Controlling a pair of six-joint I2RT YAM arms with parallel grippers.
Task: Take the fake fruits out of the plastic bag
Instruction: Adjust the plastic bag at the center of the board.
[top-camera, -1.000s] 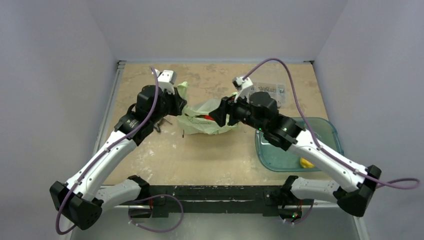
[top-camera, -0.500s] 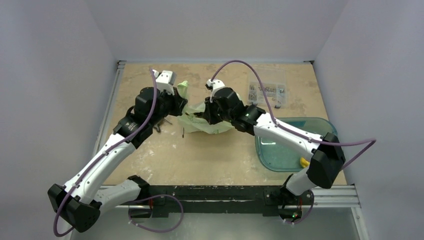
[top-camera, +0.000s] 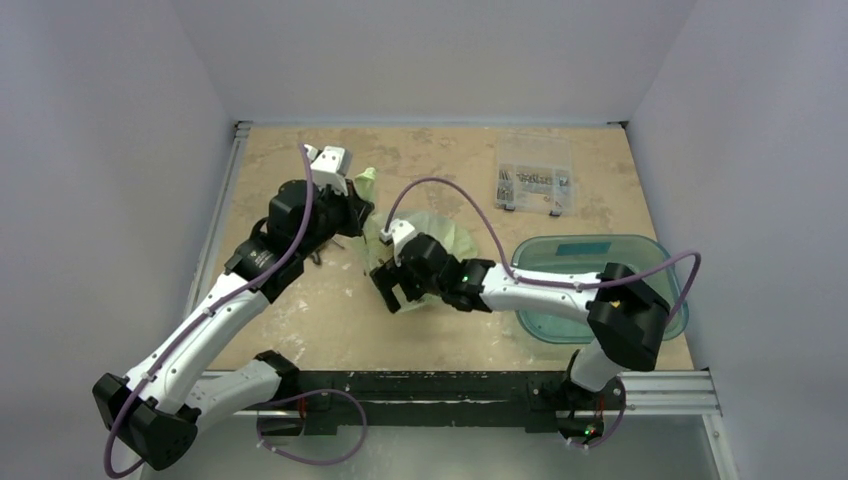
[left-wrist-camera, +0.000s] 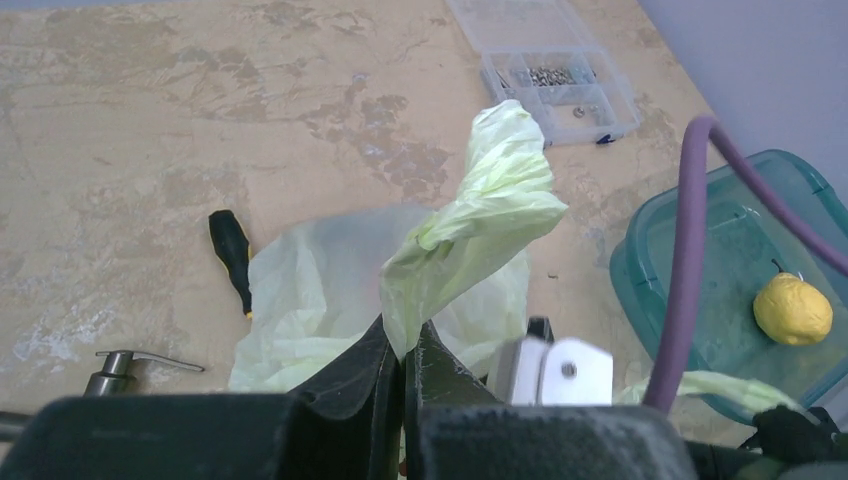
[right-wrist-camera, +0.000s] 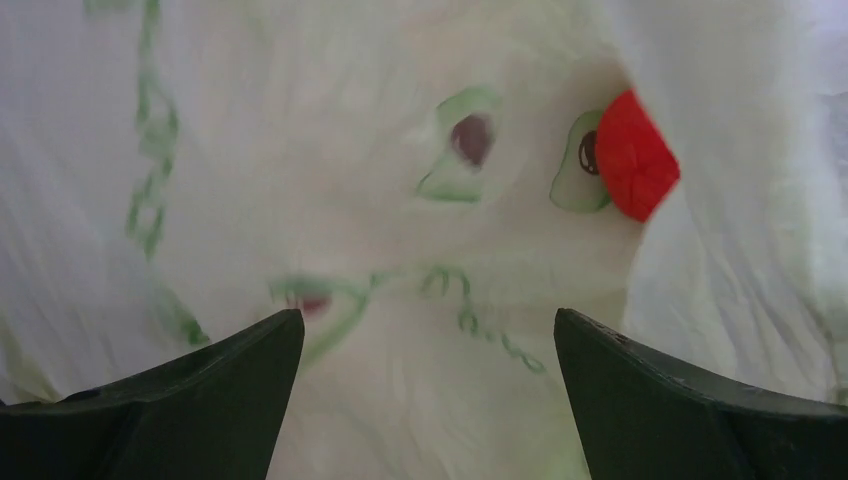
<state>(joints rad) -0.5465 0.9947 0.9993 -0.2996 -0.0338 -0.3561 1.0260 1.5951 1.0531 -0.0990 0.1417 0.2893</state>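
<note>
The pale-green plastic bag (top-camera: 452, 236) lies crumpled mid-table. My left gripper (top-camera: 354, 214) is at its left end, shut on a twisted handle (left-wrist-camera: 470, 220) that it holds up; the jaws (left-wrist-camera: 405, 345) pinch the film flat. My right gripper (top-camera: 391, 287) hovers at the bag's near-left side, open, with nothing between its fingers. In the right wrist view the bag (right-wrist-camera: 420, 230) fills the frame beyond the open gripper (right-wrist-camera: 428, 330), and a red patch of a fake fruit, apparently the apple (right-wrist-camera: 635, 155), shows at the upper right. Other fruits are hidden.
A teal tub (top-camera: 655, 262) stands right of the bag with a yellow lemon-like fruit (left-wrist-camera: 792, 310) in it. A clear parts box (top-camera: 535, 175) sits at the back right. A black-handled screwdriver (left-wrist-camera: 230, 250) and a metal tool (left-wrist-camera: 130, 365) lie left of the bag.
My right arm swung from the bag's right side, across it, down to its near-left side, and its jaws now stand wide open. The left gripper kept its hold on the handle.
</note>
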